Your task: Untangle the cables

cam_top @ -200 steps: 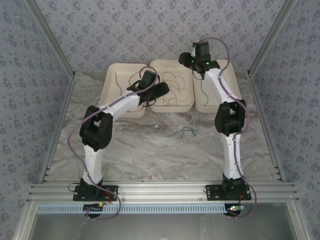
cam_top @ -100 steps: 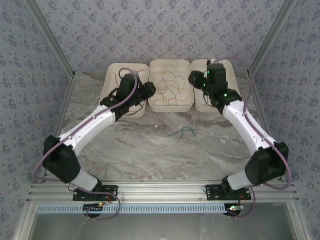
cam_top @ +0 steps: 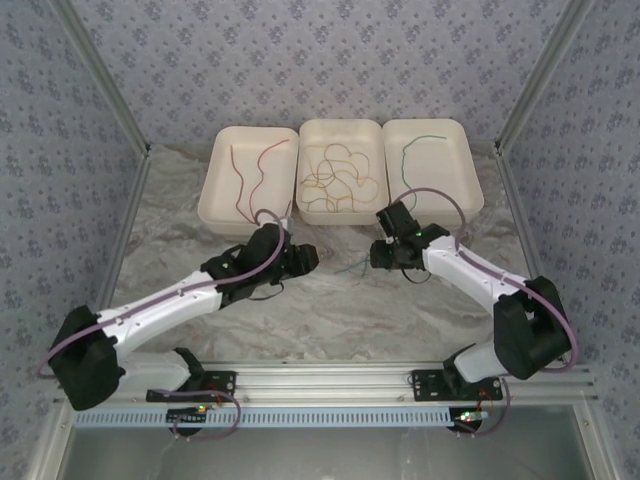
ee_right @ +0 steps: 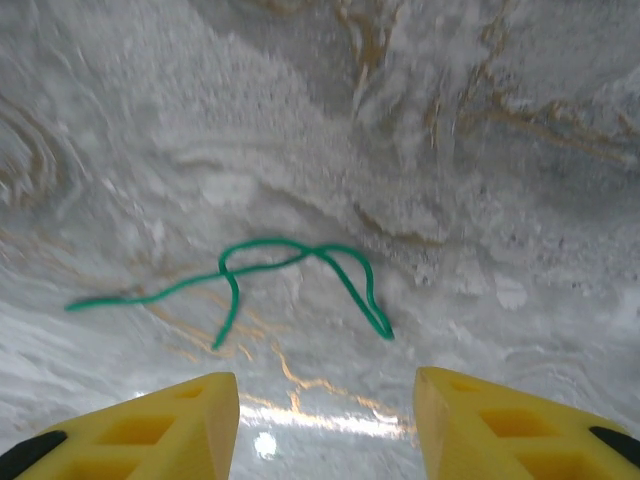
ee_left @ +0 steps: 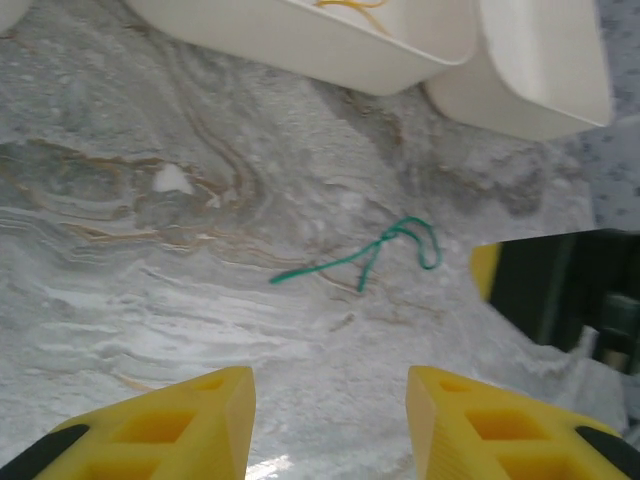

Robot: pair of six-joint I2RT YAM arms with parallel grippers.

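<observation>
While flat on the table (ee_right: 520,140), green cable (ee_right: 300,256) just beyond right hand (ee_right: 325,420)

— How is the light?
— Bright and even from above. My arms throw only faint shadows on the grey marbled table (cam_top: 330,310).
— Any glare?
— A small white gleam on it between my right gripper's yellow fingertips (ee_right: 150,430). Those look soft, while the thin green cable (ee_right: 290,260) is sharp.

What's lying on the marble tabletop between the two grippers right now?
One thin green looped cable lies there, loose and untouched; the top view shows it.
</observation>
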